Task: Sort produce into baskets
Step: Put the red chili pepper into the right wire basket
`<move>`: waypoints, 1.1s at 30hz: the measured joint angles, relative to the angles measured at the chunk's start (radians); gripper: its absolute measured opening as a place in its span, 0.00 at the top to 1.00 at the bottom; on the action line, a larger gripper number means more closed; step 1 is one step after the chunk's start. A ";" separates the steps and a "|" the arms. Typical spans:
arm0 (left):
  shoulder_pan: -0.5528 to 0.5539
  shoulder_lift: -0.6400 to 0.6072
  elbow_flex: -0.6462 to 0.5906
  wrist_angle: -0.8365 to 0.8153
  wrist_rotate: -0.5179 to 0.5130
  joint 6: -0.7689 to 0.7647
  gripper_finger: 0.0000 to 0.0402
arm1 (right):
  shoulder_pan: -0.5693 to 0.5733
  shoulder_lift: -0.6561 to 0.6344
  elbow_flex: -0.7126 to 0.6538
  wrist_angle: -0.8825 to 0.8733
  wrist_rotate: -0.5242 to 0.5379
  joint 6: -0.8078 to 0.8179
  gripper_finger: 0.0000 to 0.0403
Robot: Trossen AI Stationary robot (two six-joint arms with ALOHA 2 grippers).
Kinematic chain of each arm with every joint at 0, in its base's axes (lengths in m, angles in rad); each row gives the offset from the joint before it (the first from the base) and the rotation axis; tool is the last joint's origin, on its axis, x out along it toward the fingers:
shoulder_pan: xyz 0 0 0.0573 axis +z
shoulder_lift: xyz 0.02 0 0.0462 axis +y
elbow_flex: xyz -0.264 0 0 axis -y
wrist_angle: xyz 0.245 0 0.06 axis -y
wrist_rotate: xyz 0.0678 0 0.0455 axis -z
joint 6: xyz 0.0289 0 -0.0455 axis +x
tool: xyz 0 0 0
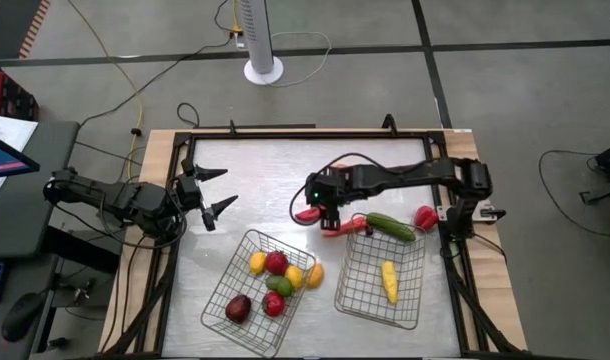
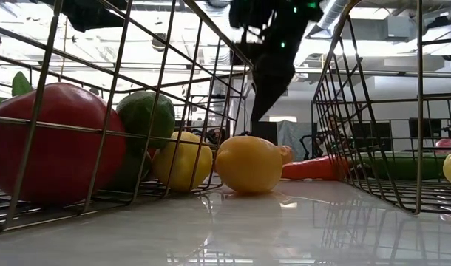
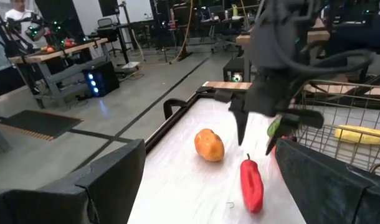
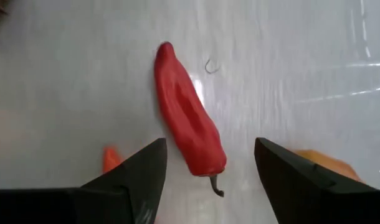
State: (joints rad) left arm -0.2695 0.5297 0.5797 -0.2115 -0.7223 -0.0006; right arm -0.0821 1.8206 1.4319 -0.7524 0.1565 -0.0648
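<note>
A red chili lies flat on the table; it also shows in the high view. My right gripper hovers over it, open, one finger on each side, not touching. An orange round piece lies beside it on the table. An orange-red long piece, a green cucumber and a red piece lie by the right basket, which holds a yellow piece. The left basket holds several round pieces. My left gripper waits open at the table's left.
The two wire baskets stand side by side near the table's front edge. A dark frame runs round the table top. There is bare table top between my left gripper and the chili. Cables and a white stand lie beyond the far edge.
</note>
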 joint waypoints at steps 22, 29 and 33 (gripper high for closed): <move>0.000 0.000 0.000 0.000 0.000 0.001 0.14 | -0.045 0.000 -0.306 0.347 -0.091 -0.021 0.35; 0.000 0.000 0.000 0.000 0.000 0.001 0.14 | -0.064 0.000 -0.312 0.347 -0.091 -0.050 0.47; 0.000 0.000 0.000 0.000 0.000 0.001 0.14 | -0.080 0.017 -0.311 0.342 -0.099 -0.057 0.60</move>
State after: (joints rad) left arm -0.2695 0.5301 0.5797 -0.2119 -0.7223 0.0002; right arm -0.1625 1.8376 1.1213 -0.4105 0.0572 -0.1219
